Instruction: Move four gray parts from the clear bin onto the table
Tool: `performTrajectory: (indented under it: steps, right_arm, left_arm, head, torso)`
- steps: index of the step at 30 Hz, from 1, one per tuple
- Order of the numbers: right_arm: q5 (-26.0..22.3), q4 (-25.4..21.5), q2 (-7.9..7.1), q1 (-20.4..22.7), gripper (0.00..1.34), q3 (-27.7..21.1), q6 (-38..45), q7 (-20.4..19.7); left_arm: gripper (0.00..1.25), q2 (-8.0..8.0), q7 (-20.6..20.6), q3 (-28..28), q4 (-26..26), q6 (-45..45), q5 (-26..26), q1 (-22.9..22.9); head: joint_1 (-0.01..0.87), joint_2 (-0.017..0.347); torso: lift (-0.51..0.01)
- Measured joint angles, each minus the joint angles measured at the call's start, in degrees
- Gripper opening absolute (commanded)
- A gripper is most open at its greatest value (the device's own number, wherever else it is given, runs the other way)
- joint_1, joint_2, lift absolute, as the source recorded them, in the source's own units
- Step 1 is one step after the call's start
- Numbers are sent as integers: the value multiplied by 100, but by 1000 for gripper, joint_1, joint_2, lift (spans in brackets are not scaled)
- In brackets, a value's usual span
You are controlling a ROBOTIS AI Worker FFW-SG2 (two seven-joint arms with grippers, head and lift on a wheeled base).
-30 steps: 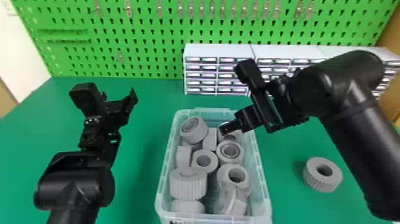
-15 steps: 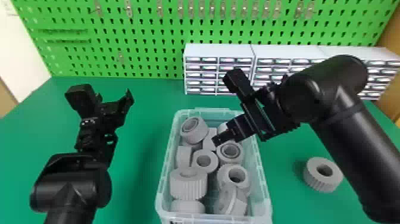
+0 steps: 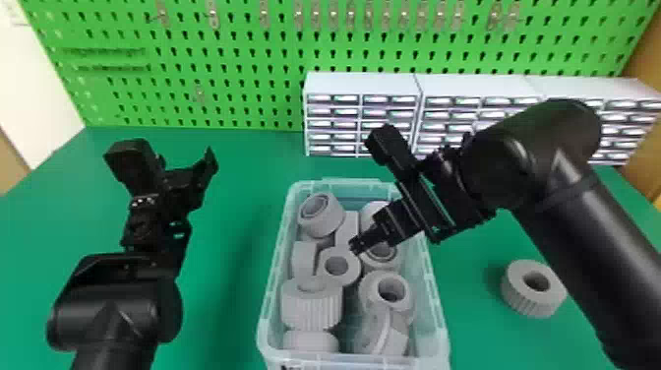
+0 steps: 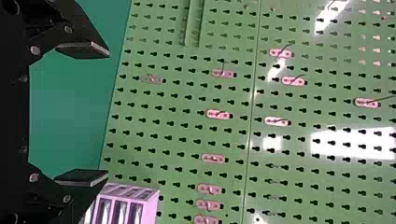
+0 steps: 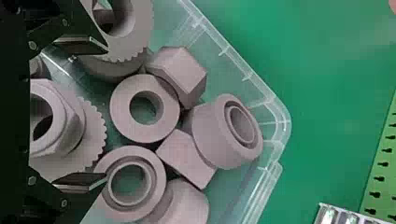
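Right gripper (image 5: 107,112), one: I have it spread wide, empty, over gray parts (image 5: 121,108) crowded in the clear bin (image 5: 284,122); one gray ring (image 3: 524,301), on the table (image 3: 231,236); hazard: tight packing may make a fingertip catch a neighbour

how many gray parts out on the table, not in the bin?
1: a gray part, hole up, on the table right of the clear bin. The right arm covers some table, so more may be hidden.
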Motion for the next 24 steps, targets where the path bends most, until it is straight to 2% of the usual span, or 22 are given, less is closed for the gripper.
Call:
performTrajectory:
  steps: [11, 24]
  right_arm:
    - [-188, 34, -111, -37, 1022, 369, 0, 0]
    - [-353, 116, -184, -43, 1022, 443, 0, 0]
  left_arm:
    - [900, 9, -1, 13, -9, 0, -11, 31]
    - [900, 13, 4, 14, -9, 0, -88, 36]
  head:
    - [693, 72]
    - [693, 72]
  torso:
    - [-52]
    - [-52]
